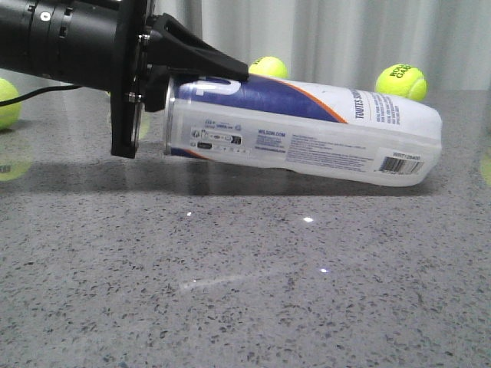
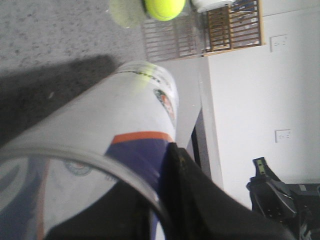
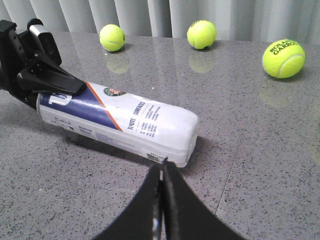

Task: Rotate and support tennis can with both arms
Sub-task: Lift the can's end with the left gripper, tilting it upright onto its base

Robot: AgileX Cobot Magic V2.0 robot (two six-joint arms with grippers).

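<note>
Lay tilted on grey table (image 1: 230,307), tennis can (image 1: 307,130), rim end raised, clamped by left gripper (image 1: 165,54); right gripper (image 3: 162,175) fingers together, near base end.

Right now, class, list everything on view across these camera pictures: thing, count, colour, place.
Tennis can: one, white with navy and orange label, lying tilted, open end lifted at the left, base on the table.
Tennis balls: three in the right wrist view, yellow-green, beyond the can.
Table: one, grey speckled.
Curtain: pale, behind.
Left end effector: black, gripping the can's rim.
Right end effector: black, shut, near the can's base.
</note>
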